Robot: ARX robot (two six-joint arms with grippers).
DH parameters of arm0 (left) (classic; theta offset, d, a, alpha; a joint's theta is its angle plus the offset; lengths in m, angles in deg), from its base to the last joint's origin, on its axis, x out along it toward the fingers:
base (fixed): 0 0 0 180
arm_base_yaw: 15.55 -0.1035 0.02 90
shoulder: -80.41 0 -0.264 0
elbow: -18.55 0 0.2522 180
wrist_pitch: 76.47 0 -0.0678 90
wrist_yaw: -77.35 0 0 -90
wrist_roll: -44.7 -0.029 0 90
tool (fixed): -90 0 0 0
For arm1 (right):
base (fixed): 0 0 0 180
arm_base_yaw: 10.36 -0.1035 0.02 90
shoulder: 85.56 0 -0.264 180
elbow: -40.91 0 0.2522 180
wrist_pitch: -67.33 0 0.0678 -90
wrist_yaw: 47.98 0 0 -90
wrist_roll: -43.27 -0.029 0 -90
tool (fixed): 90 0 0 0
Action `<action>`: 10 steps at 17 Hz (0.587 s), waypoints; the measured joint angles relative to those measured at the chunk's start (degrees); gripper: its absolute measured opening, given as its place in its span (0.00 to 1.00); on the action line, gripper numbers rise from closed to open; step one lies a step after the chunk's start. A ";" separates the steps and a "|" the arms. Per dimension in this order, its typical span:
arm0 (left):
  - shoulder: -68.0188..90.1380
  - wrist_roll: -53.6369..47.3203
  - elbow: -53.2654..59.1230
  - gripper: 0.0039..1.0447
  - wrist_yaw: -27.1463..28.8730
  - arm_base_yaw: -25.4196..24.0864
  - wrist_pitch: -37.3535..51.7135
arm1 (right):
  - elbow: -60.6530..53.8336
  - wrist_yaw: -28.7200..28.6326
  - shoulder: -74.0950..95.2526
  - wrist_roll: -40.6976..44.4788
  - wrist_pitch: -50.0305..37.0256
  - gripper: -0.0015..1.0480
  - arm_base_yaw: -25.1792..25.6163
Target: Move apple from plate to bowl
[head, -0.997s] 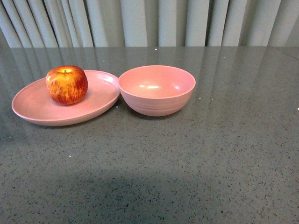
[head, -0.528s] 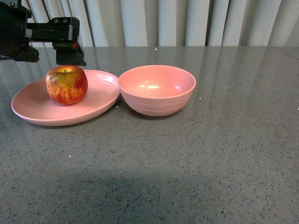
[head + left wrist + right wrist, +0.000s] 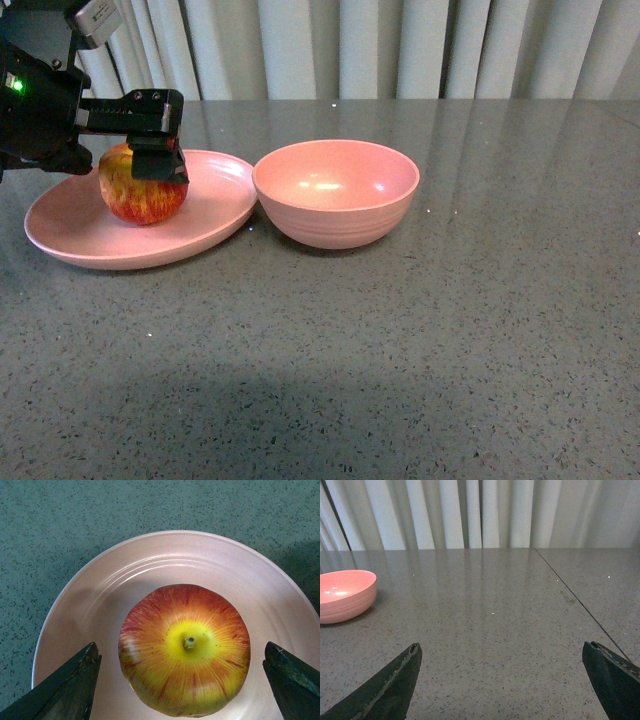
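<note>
Left wrist view, left gripper [image 3: 182, 652]: released and wide, with one jaw on each side of the apple and a clear gap on both sides. It grasps nothing yet.
Apple [image 3: 140, 190]: it sits upright on the plate, stem dimple facing up. It is round and smooth, so I judge it can roll if one jaw arrives first. Centre it between the jaws, lower until the pads stand at its widest part, then clench slowly.
Plate [image 3: 70, 225]: it lies at the left on the table [image 3: 400, 350]. Its right rim touches or almost touches the bowl; I cannot tell which. Lift the apple well clear of this rim.
Bowl [image 3: 335, 228]: just right of the plate, deep and empty. Carry the apple over its middle and go low before you release.
Right gripper [image 3: 501, 652]: released and holding nothing, over bare table to the right of the bowl. You do not need it for this step.
</note>
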 joint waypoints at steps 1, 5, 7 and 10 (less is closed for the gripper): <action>0.11 -0.02 0.00 0.94 0.00 -0.04 -0.02 | 0.00 0.00 0.00 0.00 0.00 0.94 0.00; 0.66 -0.09 0.42 0.94 0.00 -0.31 -0.37 | 0.00 0.00 0.02 0.00 0.00 0.94 0.00; 0.66 -0.50 0.92 0.94 0.00 -0.33 -0.42 | 0.00 0.00 0.00 0.00 0.00 0.94 0.00; 0.66 -0.81 1.46 0.93 -0.09 -0.33 -0.57 | 0.00 0.00 0.00 0.00 0.00 0.94 0.00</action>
